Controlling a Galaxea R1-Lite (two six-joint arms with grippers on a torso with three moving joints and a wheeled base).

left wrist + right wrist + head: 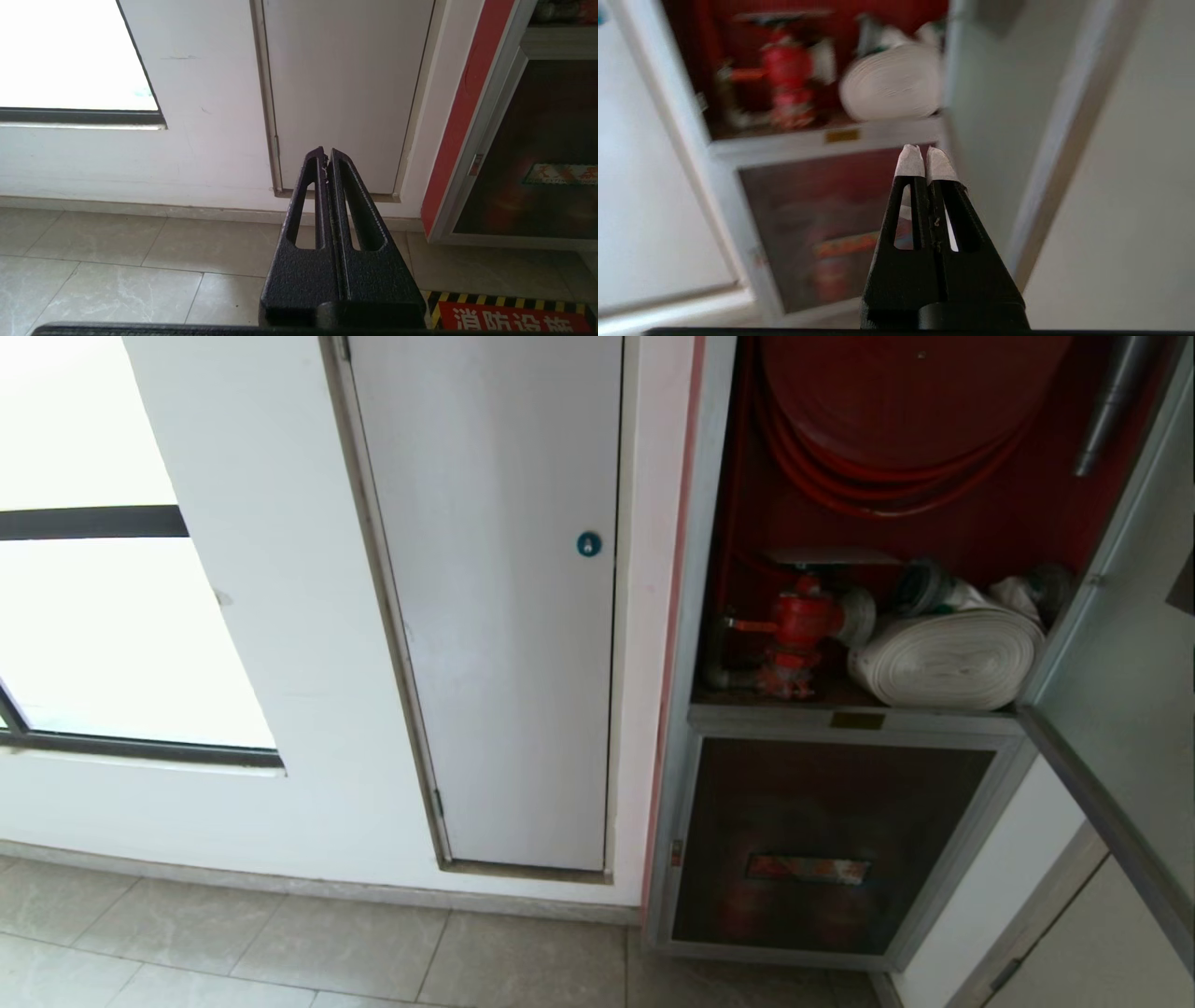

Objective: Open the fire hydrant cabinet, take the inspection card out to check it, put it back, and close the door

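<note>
The fire hydrant cabinet (697, 616) stands open, showing its red hose reel (896, 392), red valve (798, 621) and rolled white hose (948, 658). A thin pale flat sheet, apparently the inspection card (834, 557), lies on top of the valve. The door (1120, 644) is swung out to the right. Neither arm shows in the head view. My right gripper (923, 151) is shut and empty, its white-taped tips pointing at the cabinet's middle rail, below the hose (892, 86) and beside the door (994, 93). My left gripper (325, 151) is shut, low and facing the wall.
A smaller dark glass panel (822, 840) closes the cabinet's lower part. Left of the cabinet is a white door (504, 616) with a blue round lock (588, 544), then a window (93, 616). A red floor sign (514, 319) with hazard stripes lies before the cabinet.
</note>
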